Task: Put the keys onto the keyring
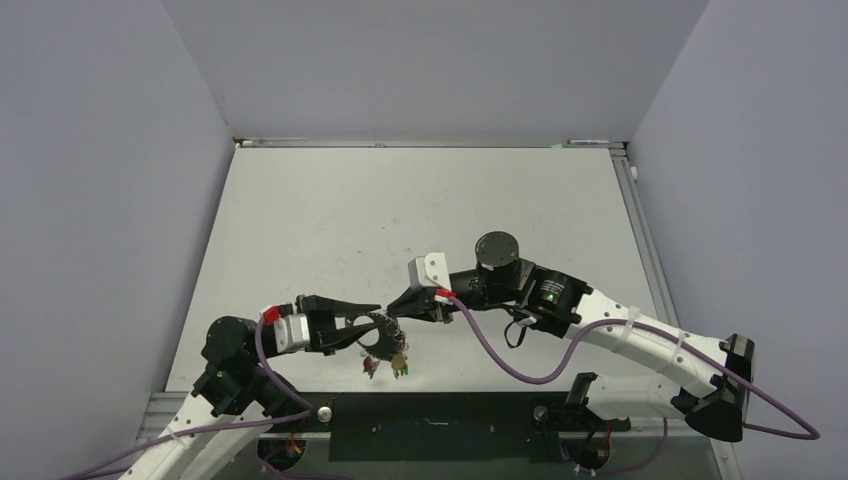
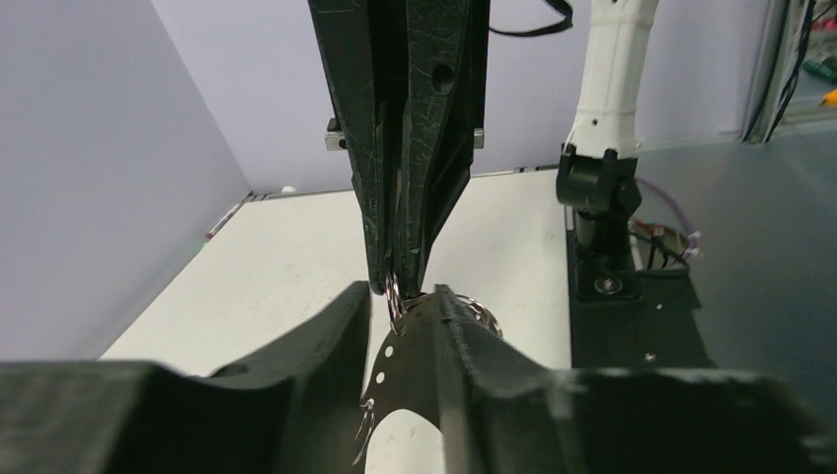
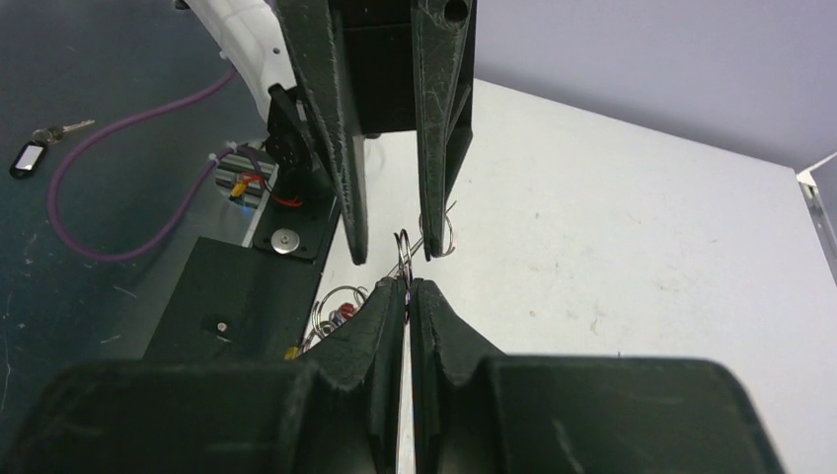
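Note:
High over the table's near edge, my left gripper (image 1: 376, 322) and right gripper (image 1: 392, 308) meet tip to tip. The right gripper (image 3: 408, 284) is shut on a small double-wire metal ring (image 3: 403, 253). The left gripper (image 3: 394, 257) stands open, its fingers on either side of that ring. A thin wire loop (image 3: 442, 235), likely the keyring, shows by one left fingertip. Inside the left gripper (image 2: 400, 296), a dark flat piece with holes (image 2: 407, 355) lies against one finger. A bunch of keys (image 1: 386, 365) with red, green and yellow heads hangs below the grippers; I also see these keys (image 3: 338, 314) on rings.
A black mounting plate (image 1: 430, 425) runs along the near edge under the hanging keys. A purple cable (image 1: 500, 355) loops from the right arm. A silvery key with a black tag (image 3: 28, 156) lies on the dark floor beside the table. Grey walls enclose the white table (image 1: 420, 200).

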Robot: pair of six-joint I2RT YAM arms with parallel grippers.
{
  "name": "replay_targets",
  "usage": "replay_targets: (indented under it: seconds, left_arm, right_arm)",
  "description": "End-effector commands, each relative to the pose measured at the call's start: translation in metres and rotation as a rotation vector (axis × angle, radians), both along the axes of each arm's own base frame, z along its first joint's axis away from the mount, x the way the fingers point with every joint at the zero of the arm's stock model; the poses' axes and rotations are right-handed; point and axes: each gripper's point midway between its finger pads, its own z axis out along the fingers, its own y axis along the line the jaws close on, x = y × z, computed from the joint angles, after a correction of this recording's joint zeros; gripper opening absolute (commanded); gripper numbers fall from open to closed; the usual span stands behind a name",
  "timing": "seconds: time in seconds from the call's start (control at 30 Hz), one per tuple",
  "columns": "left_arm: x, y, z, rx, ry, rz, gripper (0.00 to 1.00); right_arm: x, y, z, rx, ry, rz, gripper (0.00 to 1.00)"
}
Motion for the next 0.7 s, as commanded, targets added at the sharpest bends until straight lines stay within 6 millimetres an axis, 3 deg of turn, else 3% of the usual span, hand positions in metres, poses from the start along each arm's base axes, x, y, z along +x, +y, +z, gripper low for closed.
replay_targets:
  seconds: [0.0,0.13,0.2,0.47,0.53,0.67]
  left_arm:
    - [0.003,0.004,0.008,0.017,-0.035,0.036,0.33]
    - [0.004,0.003,0.004,0.053,-0.015,0.033,0.49]
    - [0.004,0.002,0.001,0.090,0.002,0.033,0.53]
    - [0.026,0.012,-0.006,0.271,0.148,0.163,0.48]
    - [0.026,0.012,-0.001,0.314,0.167,0.169,0.46]
    - [0.019,0.013,-0.012,0.443,0.195,0.152,0.45]
  right_arm:
    - [0.013,-0.003,0.025,0.036,-0.073,-0.060,0.05]
    - [0.020,-0.007,0.020,0.007,-0.080,-0.108,0.05]
    - [0.022,-0.007,0.016,-0.017,-0.085,-0.127,0.05]
    - [0.024,0.001,-0.003,-0.133,-0.148,-0.228,0.05]
    - [0.022,0.002,-0.006,-0.148,-0.159,-0.231,0.05]
    - [0.021,0.004,-0.006,-0.150,-0.168,-0.235,0.05]
